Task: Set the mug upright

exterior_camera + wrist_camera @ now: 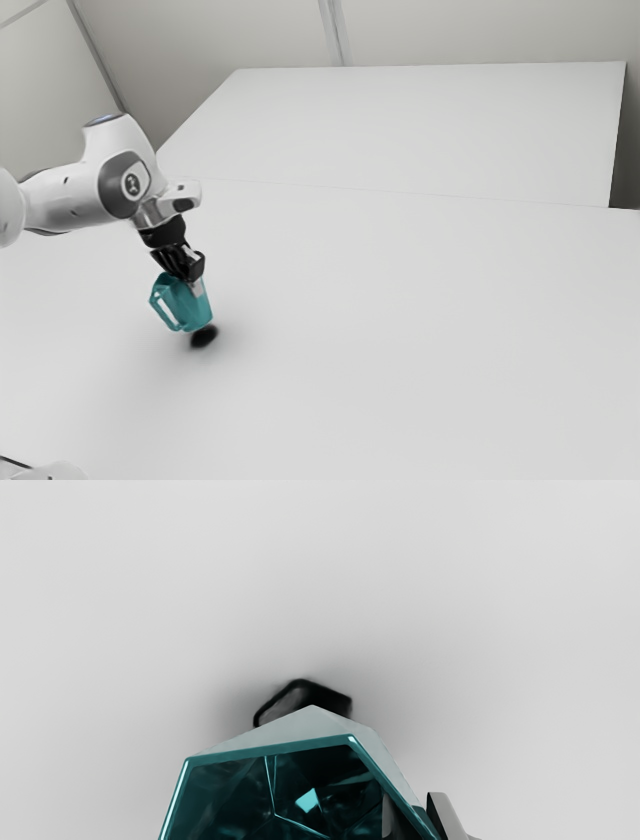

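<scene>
The teal mug [186, 306] hangs under my gripper [197, 284] in the exterior view, its open mouth up toward the hand and its body somewhat tilted. Its handle is on the exterior view's left side. A dark shadow lies on the table just below its base, and the mug seems to be slightly off the surface. In the wrist view, the faceted rim of the mug [270, 749] faces the camera. My gripper [412, 814] pinches the mug's wall there, one finger inside the mouth and the other against the outside.
A wide white table [400, 330] spreads around and below the mug. Behind it, in the exterior view, stands another pale flat surface [420, 130] near the walls. A small white rounded object [55, 471] with a dark cable is at the exterior view's lower left corner.
</scene>
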Available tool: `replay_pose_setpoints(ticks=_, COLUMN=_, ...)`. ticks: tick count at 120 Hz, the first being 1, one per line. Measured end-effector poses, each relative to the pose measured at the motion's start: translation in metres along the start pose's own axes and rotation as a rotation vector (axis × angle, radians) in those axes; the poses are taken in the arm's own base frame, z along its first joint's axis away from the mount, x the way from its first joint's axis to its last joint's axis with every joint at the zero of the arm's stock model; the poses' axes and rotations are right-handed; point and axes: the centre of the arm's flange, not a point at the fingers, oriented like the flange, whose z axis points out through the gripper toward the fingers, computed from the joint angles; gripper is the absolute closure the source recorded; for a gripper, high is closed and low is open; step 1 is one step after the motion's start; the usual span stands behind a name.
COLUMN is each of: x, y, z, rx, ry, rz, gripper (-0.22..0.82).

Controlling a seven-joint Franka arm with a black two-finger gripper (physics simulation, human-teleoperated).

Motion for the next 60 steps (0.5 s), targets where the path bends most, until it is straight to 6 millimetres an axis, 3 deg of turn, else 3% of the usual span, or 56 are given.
replay_pose_setpoints(ticks=60, x=0.033, y=0.013, z=0.021, rx=-0.010, ry=0.038, rz=-0.050, gripper=0.78)
